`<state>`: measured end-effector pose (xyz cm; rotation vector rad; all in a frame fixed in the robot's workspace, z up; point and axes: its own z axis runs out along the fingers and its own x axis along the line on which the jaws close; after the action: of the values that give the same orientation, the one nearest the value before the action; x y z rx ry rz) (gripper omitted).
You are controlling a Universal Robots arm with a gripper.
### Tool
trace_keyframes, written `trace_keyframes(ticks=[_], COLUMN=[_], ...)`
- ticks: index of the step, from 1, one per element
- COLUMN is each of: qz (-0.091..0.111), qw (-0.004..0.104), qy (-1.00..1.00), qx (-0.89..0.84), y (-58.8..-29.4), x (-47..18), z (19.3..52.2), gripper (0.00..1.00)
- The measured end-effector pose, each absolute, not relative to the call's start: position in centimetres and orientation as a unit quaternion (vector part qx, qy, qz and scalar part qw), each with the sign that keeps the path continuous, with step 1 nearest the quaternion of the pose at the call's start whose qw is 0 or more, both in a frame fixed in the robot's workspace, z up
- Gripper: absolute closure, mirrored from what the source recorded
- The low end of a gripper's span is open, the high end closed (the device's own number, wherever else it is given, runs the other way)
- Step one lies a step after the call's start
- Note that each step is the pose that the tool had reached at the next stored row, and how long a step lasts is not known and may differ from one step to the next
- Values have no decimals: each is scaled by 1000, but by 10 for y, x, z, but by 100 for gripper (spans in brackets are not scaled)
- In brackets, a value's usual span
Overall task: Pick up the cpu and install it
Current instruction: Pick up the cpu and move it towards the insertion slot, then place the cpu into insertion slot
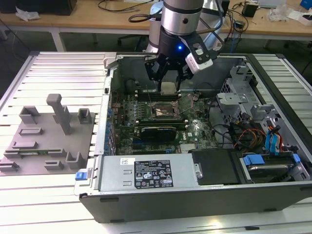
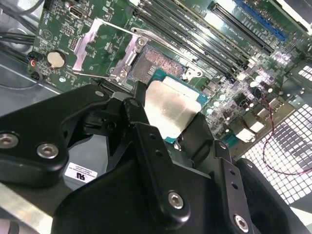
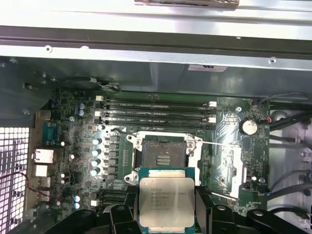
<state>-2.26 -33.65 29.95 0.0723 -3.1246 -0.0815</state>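
– Black fingers (image 2: 146, 146) of the gripper (image 2: 170, 122) sat closest in the second wrist view. What were they doing?
– Clamping the cpu (image 2: 173, 107), one on each opposite edge and parted no wider than the chip. I'd judge that left its underside untouched and level.
– Where did it hang?
– Inside the computer case (image 1: 204, 200), above the motherboard (image 3: 229, 122), just short of the socket (image 3: 163, 151) and not yet seated.
– And the socket?
– It was near the board's middle, its retention frame (image 2: 88, 35) swung open, presumably to leave the dark centre free for the chip. Memory slots (image 3: 156, 109) lay beyond, toward the case's far wall.
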Motion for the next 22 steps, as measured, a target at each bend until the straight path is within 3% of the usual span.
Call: trace_keyframes(ticks=[22], qz=[-26], qw=[7], qy=[-1000], qx=[11], y=[-333], x=[-24], z=[297], gripper=[45])
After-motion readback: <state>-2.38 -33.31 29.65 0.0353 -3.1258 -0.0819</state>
